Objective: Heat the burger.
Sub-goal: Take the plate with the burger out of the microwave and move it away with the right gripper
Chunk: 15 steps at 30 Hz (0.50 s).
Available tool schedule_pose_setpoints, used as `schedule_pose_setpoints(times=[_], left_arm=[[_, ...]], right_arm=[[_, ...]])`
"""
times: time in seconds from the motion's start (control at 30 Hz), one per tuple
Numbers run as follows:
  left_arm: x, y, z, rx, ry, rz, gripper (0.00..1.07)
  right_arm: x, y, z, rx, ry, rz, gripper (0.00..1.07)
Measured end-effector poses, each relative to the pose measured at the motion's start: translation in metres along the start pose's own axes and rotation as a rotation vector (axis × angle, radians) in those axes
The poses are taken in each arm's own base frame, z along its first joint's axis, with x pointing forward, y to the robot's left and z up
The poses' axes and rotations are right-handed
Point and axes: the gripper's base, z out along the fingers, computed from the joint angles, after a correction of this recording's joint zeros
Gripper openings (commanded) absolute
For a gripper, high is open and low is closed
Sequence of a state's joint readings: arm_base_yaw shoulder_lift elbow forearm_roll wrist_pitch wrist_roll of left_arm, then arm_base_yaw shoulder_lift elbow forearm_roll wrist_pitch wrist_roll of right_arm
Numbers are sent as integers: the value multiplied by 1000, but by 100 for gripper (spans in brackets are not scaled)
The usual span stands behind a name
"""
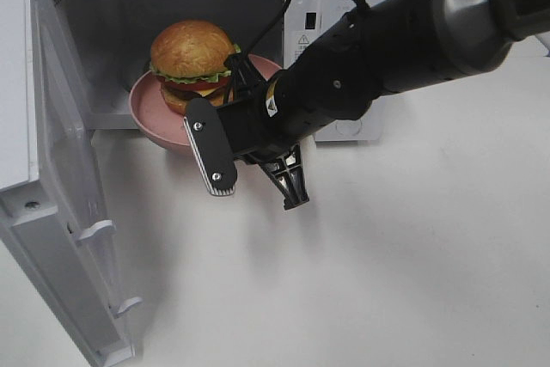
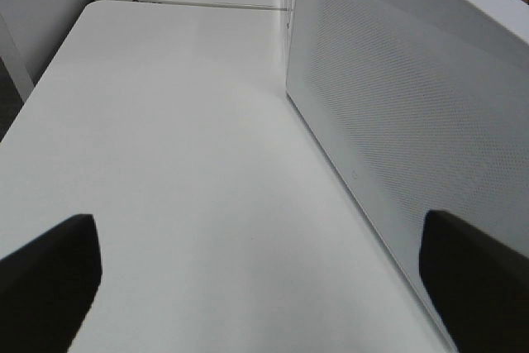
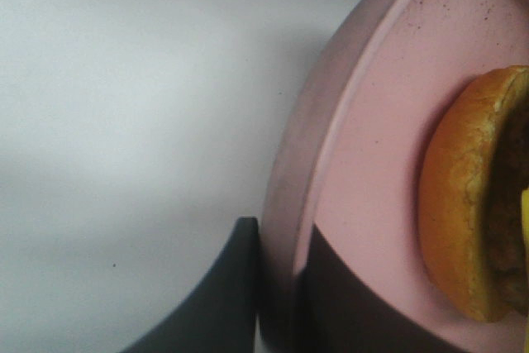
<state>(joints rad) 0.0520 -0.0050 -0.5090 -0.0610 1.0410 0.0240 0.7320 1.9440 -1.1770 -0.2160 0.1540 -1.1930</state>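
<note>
- Two arms are in play, but only the right one works near the food; the left gripper [image 2: 264, 270] hangs with its jaws wide apart over the bare white table [image 2: 182, 163], beside the outer face of the microwave door [image 2: 397, 121], holding nothing.
- Nearest the high camera, at about 8 o'clock in that view, the microwave door [image 1: 77, 229] stands swung fully open, leaving the mouth of the oven clear.
- Toward the centre, the right gripper [image 3: 277, 287] is clamped on the rim of the pink plate [image 3: 364, 138], one finger under the rim and one on top, as the right wrist view shows. In the high view the right gripper [image 1: 245, 92] meets the plate's edge at roughly 4 o'clock of the plate [image 1: 155, 118].
- Beyond the gripper, the burger [image 1: 193, 66] sits upright on the plate, at the threshold of the microwave [image 1: 172, 15]; part of the plate overhangs the front lip, so it is not fully inside.
- Handling, as a judgement: the burger looks light but is a loose stack with a glossy domed bun, so squeezing it directly would probably shift or tip the layers. The stiff plate is the better handle, and the rim grip is sensible.
- A grip at one edge leaves the load off to one side, so the plate may sag or twist; it should be kept level and slid gently.
- Farthest back, the oven's grey rear wall [image 1: 129, 15] leaves room at 12 o'clock for pushing the plate deeper.
</note>
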Motion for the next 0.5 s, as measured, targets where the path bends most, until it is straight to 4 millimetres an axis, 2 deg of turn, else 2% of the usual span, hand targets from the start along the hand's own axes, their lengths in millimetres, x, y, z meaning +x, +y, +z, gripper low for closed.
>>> schedule_pose_setpoints(times=[0.5], left_arm=[[0, 0, 0, 0, 0, 0, 100]], right_arm=[[6, 35, -44, 19, -19, -9, 0]])
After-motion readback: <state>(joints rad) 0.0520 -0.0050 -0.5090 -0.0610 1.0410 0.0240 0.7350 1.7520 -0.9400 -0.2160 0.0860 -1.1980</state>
